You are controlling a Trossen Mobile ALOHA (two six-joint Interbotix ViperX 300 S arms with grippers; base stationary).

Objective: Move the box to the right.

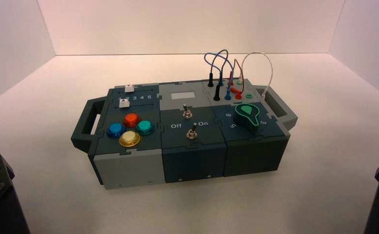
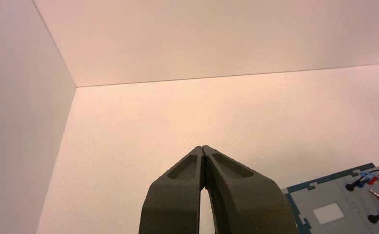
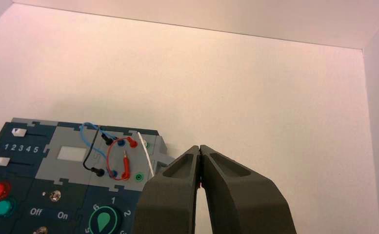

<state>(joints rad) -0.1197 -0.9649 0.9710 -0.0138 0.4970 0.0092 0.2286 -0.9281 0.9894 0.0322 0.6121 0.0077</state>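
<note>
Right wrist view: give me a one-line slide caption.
Right hand, shut and empty, hangs above the table beside the box, near its looping wires.

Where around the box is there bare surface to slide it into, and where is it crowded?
Bare white floor lies between the box's right handle and the right wall, and likewise beyond its left handle. The box top is crowded with buttons, switches and wires. Left end effector and right end effector are shut, clear of the box.
</note>
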